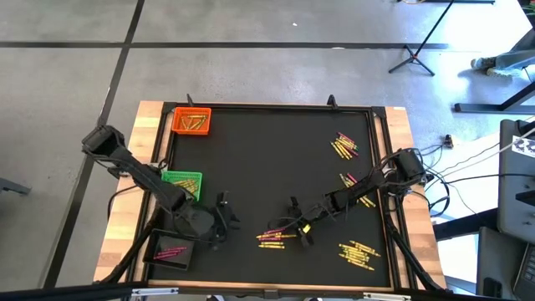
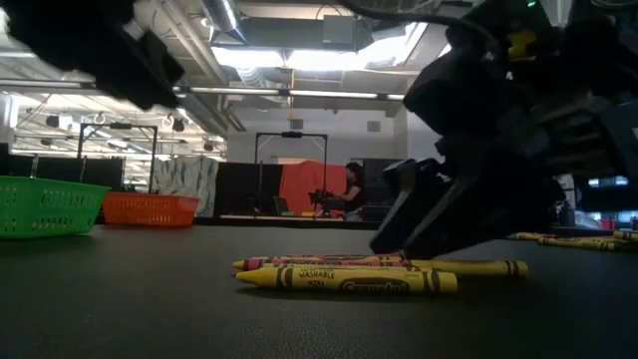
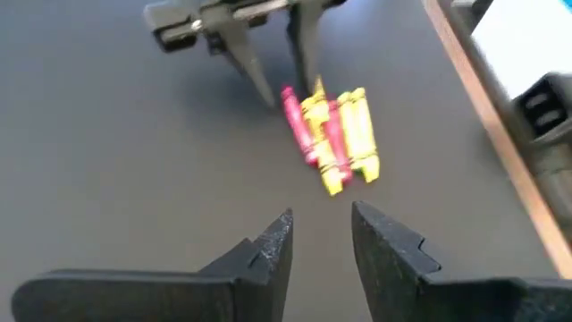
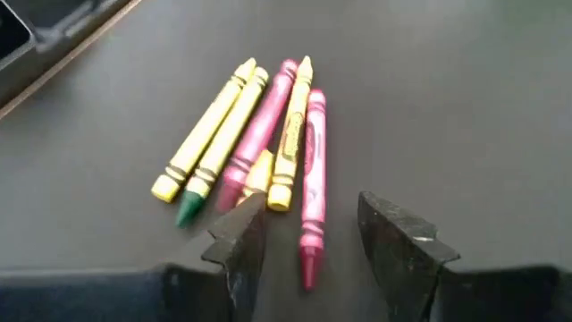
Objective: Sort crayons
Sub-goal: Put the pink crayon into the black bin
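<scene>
Two pincers parted, empty, right pincer (image 4: 308,237) over crayons (image 4: 259,143), left pincer (image 3: 320,241) near

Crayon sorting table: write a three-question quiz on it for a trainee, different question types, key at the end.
1. True or false: the right gripper hangs open over the crayon cluster near the front middle of the black mat.
2. Multiple choice: which tray holds pink crayons? A) the orange tray B) the green tray C) the black tray
3. Fill in: the left gripper is open and holds ____.

Key: 1 true. 2 C. 3 nothing.
</scene>
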Controlling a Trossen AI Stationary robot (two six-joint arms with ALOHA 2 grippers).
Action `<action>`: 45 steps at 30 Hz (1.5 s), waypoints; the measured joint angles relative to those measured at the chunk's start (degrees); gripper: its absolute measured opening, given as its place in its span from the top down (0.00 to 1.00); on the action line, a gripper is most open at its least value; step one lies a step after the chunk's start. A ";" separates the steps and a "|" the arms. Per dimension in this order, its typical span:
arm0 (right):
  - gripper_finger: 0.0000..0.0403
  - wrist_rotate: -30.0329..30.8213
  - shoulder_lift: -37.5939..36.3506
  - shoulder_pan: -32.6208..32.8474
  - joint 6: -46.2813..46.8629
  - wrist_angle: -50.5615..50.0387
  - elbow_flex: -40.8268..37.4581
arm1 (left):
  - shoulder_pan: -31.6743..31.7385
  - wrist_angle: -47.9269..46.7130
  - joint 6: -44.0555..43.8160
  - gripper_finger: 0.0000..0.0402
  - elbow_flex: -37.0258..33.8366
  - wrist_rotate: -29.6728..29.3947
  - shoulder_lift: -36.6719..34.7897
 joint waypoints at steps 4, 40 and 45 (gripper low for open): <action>0.56 0.67 0.01 -0.27 -1.11 -1.58 -0.04 | 1.38 0.67 0.32 0.75 0.00 0.05 2.52; 0.98 12.26 -0.32 -1.47 -6.09 -3.41 -0.08 | 9.24 11.61 3.34 0.75 0.04 -3.55 12.87; 0.96 17.42 -0.80 -3.04 -7.33 -4.14 -0.19 | 15.05 11.69 4.61 0.71 0.04 1.99 12.87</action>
